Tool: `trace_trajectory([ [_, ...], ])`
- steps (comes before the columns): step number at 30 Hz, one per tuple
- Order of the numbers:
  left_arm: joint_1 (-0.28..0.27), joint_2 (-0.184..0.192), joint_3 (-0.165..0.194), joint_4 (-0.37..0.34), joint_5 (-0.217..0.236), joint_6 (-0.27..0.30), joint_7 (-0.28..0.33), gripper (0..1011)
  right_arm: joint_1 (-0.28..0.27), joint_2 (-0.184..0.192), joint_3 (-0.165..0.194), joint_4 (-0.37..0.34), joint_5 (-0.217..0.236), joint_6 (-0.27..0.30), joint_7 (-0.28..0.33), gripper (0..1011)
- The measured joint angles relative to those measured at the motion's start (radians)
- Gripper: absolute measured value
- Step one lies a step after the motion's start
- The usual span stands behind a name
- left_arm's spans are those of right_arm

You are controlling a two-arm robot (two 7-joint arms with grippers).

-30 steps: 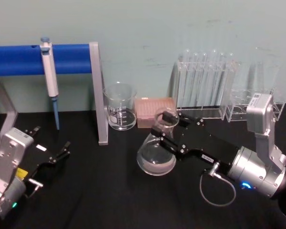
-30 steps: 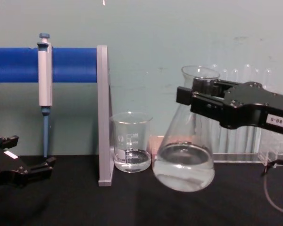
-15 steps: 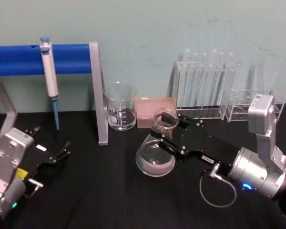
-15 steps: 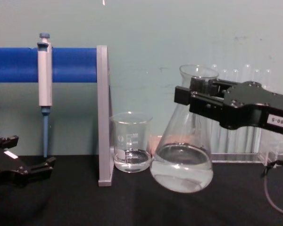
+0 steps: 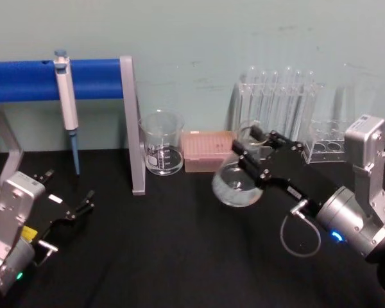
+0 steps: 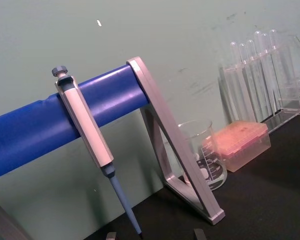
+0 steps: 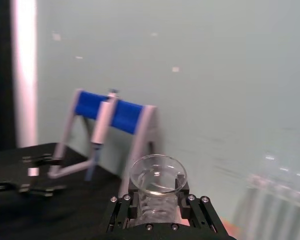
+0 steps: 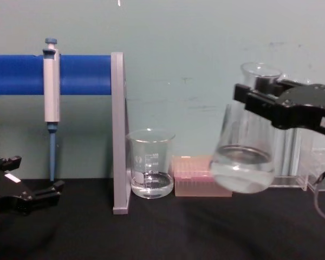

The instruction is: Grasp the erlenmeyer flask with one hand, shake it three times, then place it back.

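One arm has the job: over the black surface (image 5: 179, 269) the right gripper (image 5: 255, 146) reaches in from the right, jaws clamped across the neck of the flask (image 8: 242, 162), while the left gripper (image 5: 70, 184) sits parked low on the left, jaws apart. That flask hangs clear of the surface, neck up and close to upright, its wide base and liquid below the jaws. Putting it back looks like a straight lowering, base first.

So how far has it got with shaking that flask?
Grasping looks done: the right gripper is shut on the neck of the clear glass conical flask, which hangs tilted above the black table. Shaking seems in hand; how many shakes are done cannot be told. Setting it back down is left. The left gripper rests open at the left.
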Motion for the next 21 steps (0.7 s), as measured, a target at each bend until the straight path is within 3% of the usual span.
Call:
trace_trajectory([
  [12,0.0,0.0,0.0,0.0,0.0,0.0,0.0,1001,0.004,-0.058,0.093,0.043,-0.095,0.053,-0.189,449],
  [21,0.0,0.0,0.0,0.0,0.0,0.0,0.0,1001,0.012,-0.092,0.146,0.07,-0.133,0.074,-0.263,449],
])
